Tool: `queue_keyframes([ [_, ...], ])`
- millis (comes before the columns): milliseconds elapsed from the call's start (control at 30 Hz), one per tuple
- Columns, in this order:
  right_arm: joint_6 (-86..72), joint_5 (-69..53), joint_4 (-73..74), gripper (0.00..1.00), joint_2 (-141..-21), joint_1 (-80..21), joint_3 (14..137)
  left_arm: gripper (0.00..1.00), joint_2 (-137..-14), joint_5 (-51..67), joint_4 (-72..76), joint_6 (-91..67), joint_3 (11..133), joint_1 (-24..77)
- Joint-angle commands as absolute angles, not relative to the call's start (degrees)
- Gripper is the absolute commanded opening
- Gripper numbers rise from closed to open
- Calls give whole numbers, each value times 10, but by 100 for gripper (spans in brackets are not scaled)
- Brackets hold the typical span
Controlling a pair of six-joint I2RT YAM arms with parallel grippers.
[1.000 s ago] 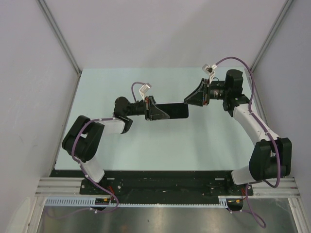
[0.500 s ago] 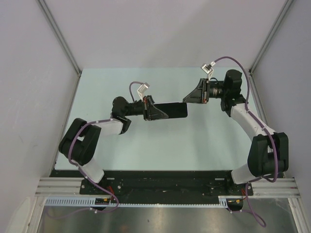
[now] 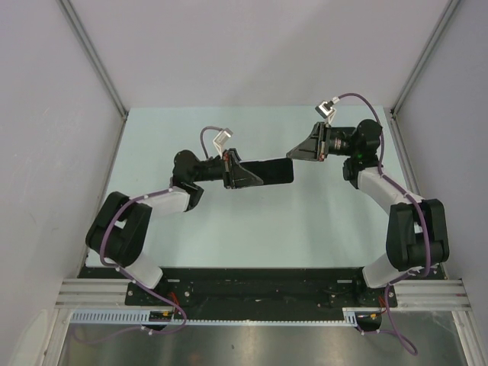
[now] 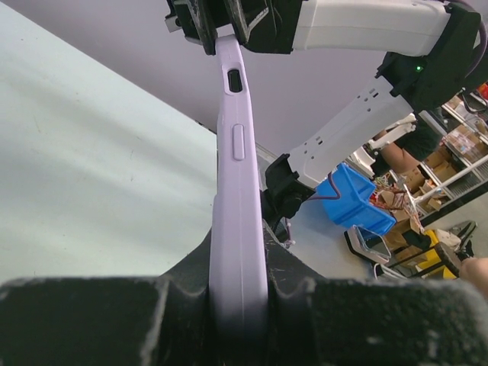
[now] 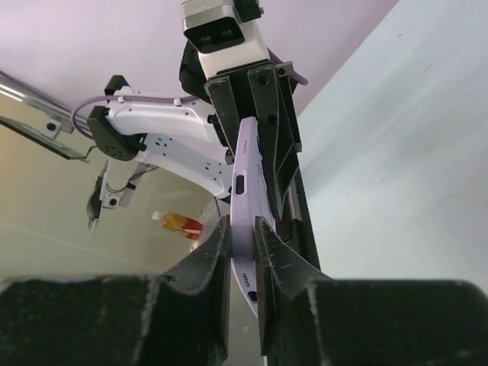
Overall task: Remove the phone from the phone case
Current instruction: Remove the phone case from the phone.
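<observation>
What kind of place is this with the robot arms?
Probably a robotics lab or workshop. The left arm and right arm are mounted at a pale table boxed in by plain panels, and the left wrist view shows a blue bin and shelves of boxes beyond.

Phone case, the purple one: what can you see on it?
The phone case is pale lilac, smooth and rubbery-looking, long and thin seen edge-on. Its side has a raised button bump and a small dark cutout. The left pincer clamps one end, the right pincer pinches the other. From above it looks dark.
</observation>
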State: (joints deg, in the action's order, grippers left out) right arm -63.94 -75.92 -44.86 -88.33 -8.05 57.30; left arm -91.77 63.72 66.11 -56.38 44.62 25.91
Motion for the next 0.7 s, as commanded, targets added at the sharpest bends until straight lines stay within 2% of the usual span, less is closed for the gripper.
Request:
queue_keyframes([
  [0,-716,-671,-519,0,-905,-56,556,0,-839,712,954,-533,459,278],
  [333,-757,-587,-526,0,-865,-64,517,1,-831,724,954,-533,462,295],
  [633,-648,-583,-468,0,-839,-89,517,0,-825,694,954,-554,468,282],
  [667,-636,-586,-484,3,-837,-85,517,0,-825,690,954,-560,468,277],
])
